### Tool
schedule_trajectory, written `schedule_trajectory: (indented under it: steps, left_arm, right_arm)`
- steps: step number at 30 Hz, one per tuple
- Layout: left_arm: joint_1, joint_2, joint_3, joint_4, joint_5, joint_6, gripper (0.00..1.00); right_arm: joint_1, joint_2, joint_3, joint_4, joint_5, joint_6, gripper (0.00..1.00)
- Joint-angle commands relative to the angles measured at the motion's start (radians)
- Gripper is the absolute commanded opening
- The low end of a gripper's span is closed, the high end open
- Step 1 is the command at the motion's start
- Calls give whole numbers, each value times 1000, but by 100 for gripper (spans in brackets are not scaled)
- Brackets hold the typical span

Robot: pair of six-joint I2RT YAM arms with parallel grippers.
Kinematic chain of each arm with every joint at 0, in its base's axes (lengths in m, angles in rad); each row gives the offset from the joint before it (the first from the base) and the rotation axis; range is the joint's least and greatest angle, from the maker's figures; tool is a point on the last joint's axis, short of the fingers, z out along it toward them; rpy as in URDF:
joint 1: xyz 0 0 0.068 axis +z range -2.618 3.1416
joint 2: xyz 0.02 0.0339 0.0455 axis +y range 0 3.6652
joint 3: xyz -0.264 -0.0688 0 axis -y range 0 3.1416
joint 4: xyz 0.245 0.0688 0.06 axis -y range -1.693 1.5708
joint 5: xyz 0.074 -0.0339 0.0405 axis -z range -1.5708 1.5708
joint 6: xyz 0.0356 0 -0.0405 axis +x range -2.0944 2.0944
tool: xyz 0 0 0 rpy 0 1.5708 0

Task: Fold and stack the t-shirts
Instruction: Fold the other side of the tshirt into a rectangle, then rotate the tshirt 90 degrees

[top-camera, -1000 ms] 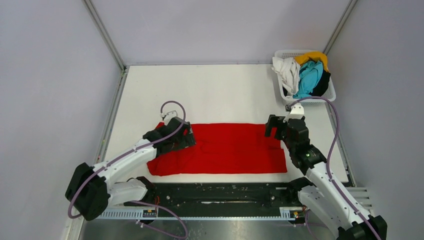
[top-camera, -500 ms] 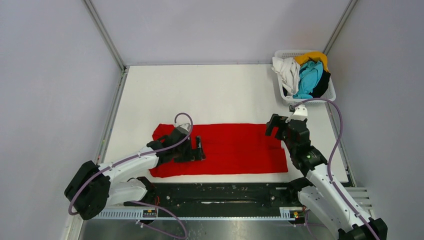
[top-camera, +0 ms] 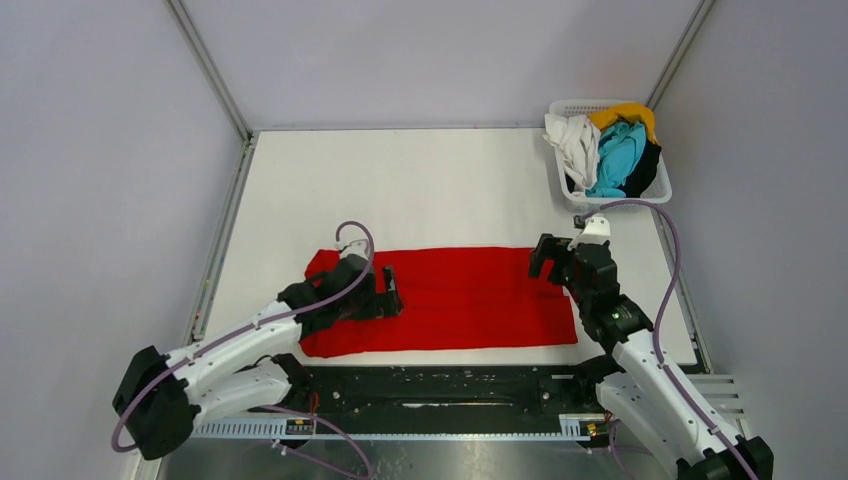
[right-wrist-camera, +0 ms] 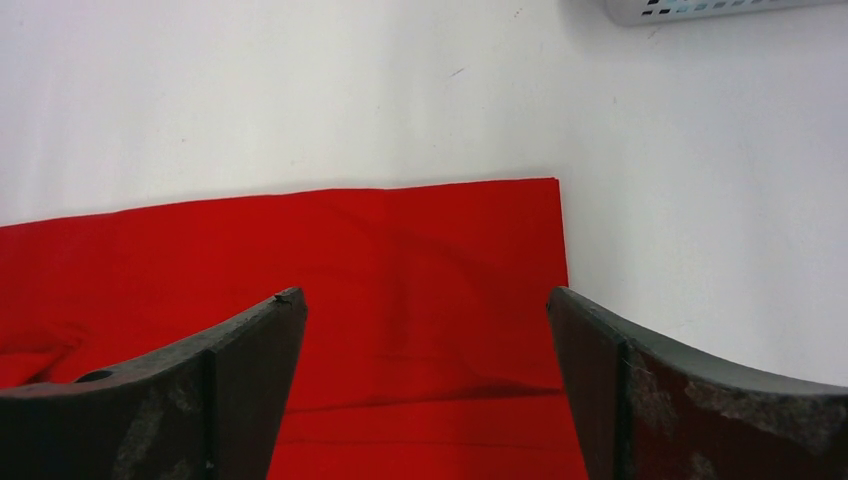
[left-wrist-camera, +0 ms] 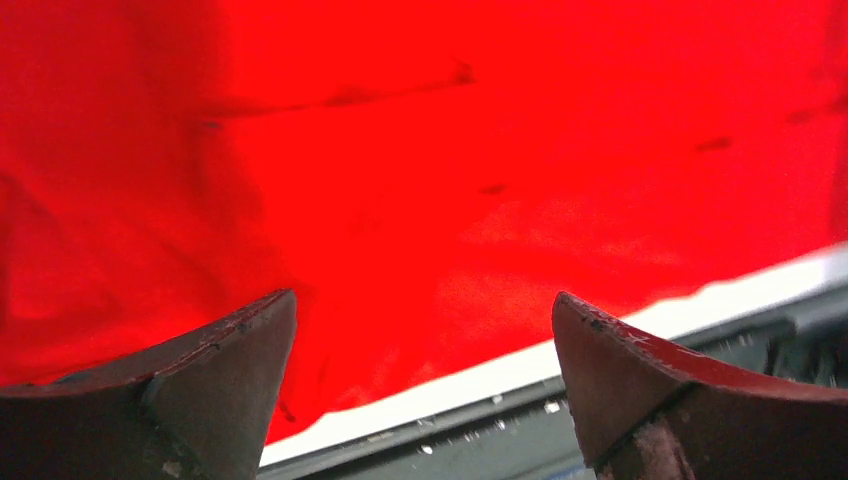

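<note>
Folding is under way on the large bright red cloth t-shirt (top-camera: 450,300). In the top view it lies flat as a long folded band on the white worktop (top-camera: 420,180), close to the near edge and running left to right. The left gripper (top-camera: 391,292) is over the band's left end, the right gripper (top-camera: 545,262) over its far right corner. A white plastic lattice basket (top-camera: 662,188) sits at the far right corner of the worktop. It holds a crumpled white shirt (top-camera: 575,145), a turquoise shirt (top-camera: 618,155), a yellow shirt (top-camera: 626,112) and a black shirt (top-camera: 648,166), none folded.

Left wrist view: fingers wide apart with nothing between them. Red cloth fills the frame, wrinkled on one side, with the near hem and a strip of worktop beyond it.

Right wrist view: fingers apart and empty, centred on the band's far right corner, where the edge is crisp and square.

The task looks early, with one shirt part-folded. For a clean next fold, pinch all layers at one short end and lift low. Carry the end across to meet the other, edges aligned. Catching only the top layer would likely pull the fold open.
</note>
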Motion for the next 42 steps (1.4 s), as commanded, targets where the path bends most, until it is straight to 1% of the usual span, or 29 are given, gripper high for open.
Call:
schedule_trajectory:
  steps: [1,4,7,11,15,17,21,23,25,26,27,30,32,33,35,37,40,42]
  left_arm:
    - [134,125,21,75,-11,-16,99]
    - [139,227,49,90,23,0,99]
    - [139,272,45,97,57,6,99]
    - [109,202,-8,158,201,22,99]
    - [4,107,-28,162,300,63,99]
    - [-34,91,-32,162,353,70,99]
    - [-117,72,-16,136,409,102,99]
    - [-151,59,1,115,401,119,99]
    - [-167,46,20,81,357,134,99]
    - [-167,38,34,60,312,139,99]
    - [-168,24,48,32,239,131,99]
    - [-141,-10,101,-67,-33,51,99]
    - [-80,-12,106,-57,-114,13,99]
    - [-38,-7,93,-23,-123,1,99]
    - [56,35,62,60,-98,-1,99]
    - [134,111,64,112,-40,12,99]
    - [151,215,99,104,-15,44,99]
    - [149,252,95,126,41,55,99]
  right_arm:
    - [4,19,18,16,-26,-24,98]
    - [4,16,19,12,-24,-35,98]
    - [4,11,12,17,-22,-35,98]
    - [4,12,10,19,-21,-39,98]
    - [4,21,10,22,-21,-38,99]
    - [5,25,11,21,-23,-39,98]
    - [4,28,10,22,-34,-40,98]
    - [4,29,11,23,-39,-39,98]
    - [4,32,12,23,-39,-37,98]
    - [4,35,13,24,-44,-35,98]
    - [4,40,14,23,-48,-34,98]
    - [4,60,27,7,-64,-32,98]
    - [4,73,30,6,-71,-30,98]
    - [4,78,31,7,-74,-30,98]
    - [4,85,32,8,-76,-30,98]
    - [4,89,31,8,-73,-30,98]
    - [5,91,28,9,-68,-32,98]
    - [4,91,23,15,-61,-31,98]
